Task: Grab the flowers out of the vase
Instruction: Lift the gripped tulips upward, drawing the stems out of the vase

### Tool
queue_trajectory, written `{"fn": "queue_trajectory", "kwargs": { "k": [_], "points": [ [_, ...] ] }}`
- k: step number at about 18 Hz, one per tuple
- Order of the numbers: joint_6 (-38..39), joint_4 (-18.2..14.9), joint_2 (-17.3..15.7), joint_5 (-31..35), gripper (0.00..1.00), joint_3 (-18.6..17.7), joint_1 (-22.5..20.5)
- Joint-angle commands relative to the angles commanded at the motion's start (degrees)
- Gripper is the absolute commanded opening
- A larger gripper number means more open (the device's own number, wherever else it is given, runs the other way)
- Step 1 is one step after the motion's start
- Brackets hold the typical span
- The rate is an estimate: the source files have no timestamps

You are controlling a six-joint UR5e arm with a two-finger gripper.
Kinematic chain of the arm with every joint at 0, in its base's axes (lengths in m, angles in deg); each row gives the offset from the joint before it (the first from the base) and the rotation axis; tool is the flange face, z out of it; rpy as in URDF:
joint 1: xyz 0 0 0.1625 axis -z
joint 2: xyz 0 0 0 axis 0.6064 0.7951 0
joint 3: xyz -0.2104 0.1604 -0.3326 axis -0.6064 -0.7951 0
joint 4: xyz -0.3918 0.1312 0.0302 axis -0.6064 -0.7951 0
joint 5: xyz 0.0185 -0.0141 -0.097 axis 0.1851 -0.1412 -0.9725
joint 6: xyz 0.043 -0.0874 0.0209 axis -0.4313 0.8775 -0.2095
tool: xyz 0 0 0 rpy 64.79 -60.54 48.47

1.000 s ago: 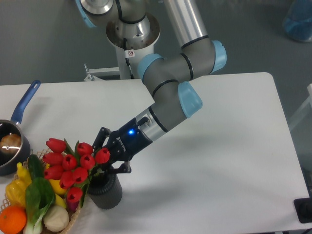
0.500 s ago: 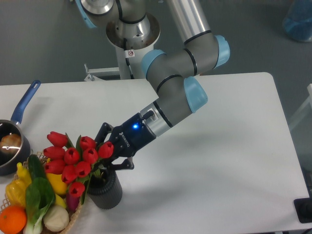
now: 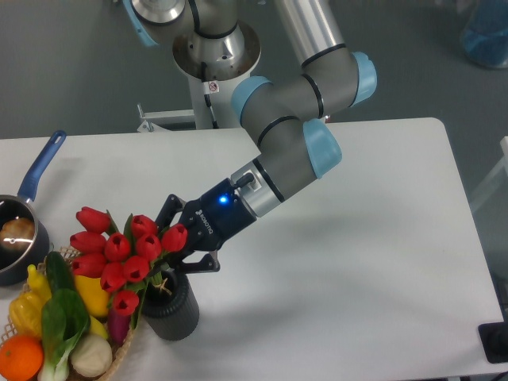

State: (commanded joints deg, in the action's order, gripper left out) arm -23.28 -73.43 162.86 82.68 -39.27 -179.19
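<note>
1. Fixed camera view: the fingertips of the gripper (image 3: pixel 169 255) are hidden behind the flowers (image 3: pixel 127 254), so the exact point of contact cannot be made out; the stems are screened by the blooms and by the dark fingers (image 3: pixel 194 266).
2. The wicker basket (image 3: pixel 119 357) is cut off by the lower left edge, and the saucepan (image 3: pixel 20 238) by the left edge; only its blue handle and part of its bowl are shown.
3. The flowers are seen as a tight bunch of red tulips with green leaves, spreading to the left of the fingers and partly overlapping the basket's vegetables.
4. The vase (image 3: pixel 171 305), a short dark ribbed cylinder, stands on the white table (image 3: pixel 357 254) directly below the fingers; the bunch is located just above its mouth, and it cannot be told whether the stems are inside it.
5. The fingers are drawn in around the base of the bunch, apparently pinching the stems.
6. The arm is shown reaching down and leftward from its base at the table's far edge, wrist bent, a blue light lit on the gripper body.
</note>
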Motion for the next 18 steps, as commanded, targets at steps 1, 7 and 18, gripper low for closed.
{"fn": "queue_trajectory", "kwargs": {
  "k": [1,7,18],
  "points": [
    [0.09,0.00,0.00,-0.09,0.29,0.00,0.00],
    [0.44,-0.09,-0.88,-0.79,0.29,0.00,-0.35],
    [2.20,-0.09,-2.72,-3.25,0.29,0.26,-1.49]
  ]
}}
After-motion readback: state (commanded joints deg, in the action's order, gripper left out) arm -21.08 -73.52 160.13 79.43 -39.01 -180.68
